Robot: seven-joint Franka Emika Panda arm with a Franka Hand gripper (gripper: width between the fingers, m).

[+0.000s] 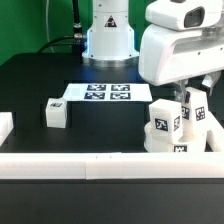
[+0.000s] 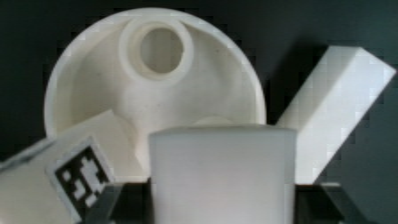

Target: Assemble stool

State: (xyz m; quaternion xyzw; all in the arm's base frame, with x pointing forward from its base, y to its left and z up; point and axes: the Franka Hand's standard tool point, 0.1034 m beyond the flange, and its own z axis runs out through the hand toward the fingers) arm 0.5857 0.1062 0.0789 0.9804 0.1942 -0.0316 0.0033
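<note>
**Gripper Clamps a Stool Leg Over the Seat Disc**

In the exterior view, we see the gripper (image 1: 190, 92) low over the seat disc (image 1: 163, 140). The disc sits on the black bench (image 1: 30, 85) directly beneath the gripper, close against the white border rail (image 1: 70, 165). A tagged leg (image 1: 160, 120) stands upright on the disc, just beside the gripper. A loose leg (image 1: 55, 113) lies well apart from the gripper, toward the exterior view's left, near the marker board (image 1: 100, 93). From here we cannot make out how the jaws stand.

In the wrist view, the gripper (image 2: 222, 205) is closed on a plain white held leg (image 2: 222, 165), with its dark fingers (image 2: 116, 205) pressed to either side. Beyond the held leg lies the seat disc (image 2: 98, 85), with one oval socket (image 2: 160, 48) showing. A tagged leg (image 2: 75, 165) leans just beside the gripper, and another leg (image 2: 338, 95) slants on its other side.
</note>
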